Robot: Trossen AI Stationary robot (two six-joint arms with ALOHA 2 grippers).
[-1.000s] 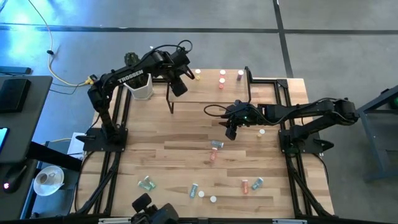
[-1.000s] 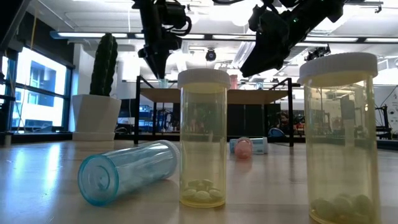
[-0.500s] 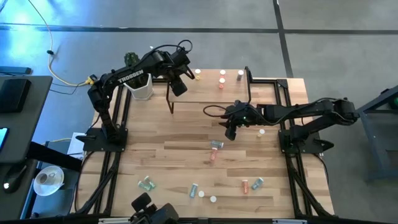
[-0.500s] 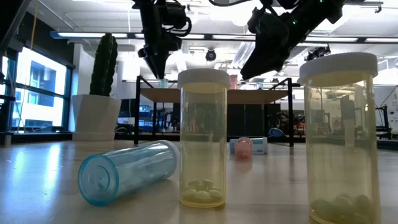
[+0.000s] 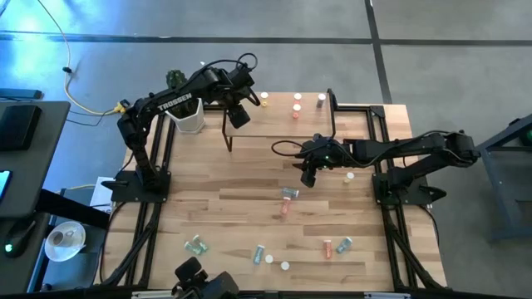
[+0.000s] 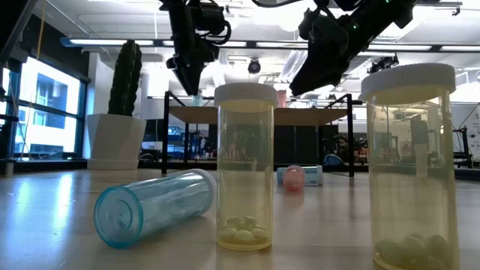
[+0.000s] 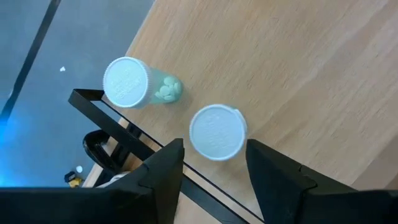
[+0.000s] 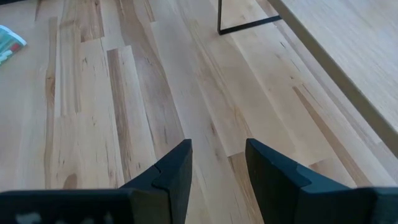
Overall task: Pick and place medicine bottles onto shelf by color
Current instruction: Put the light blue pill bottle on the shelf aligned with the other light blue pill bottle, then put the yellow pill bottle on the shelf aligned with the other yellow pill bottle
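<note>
The dark six-joint left arm reaches from its base at the worktop's left side toward the far edge, its black two-finger left hand [image 7: 211, 163] pointing down with the fingers [image 7: 163, 171] parted and a white-capped bottle standing between them. The matching right arm stretches low from the right side toward the worktop's middle, its black two-finger right hand [image 8: 216, 163] angled down, fingers [image 8: 173, 169] apart and empty.

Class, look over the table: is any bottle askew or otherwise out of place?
Yes. Several bottles lie tipped on the table instead of standing: a blue bottle on its side near the low camera, and a pink bottle farther back.
</note>
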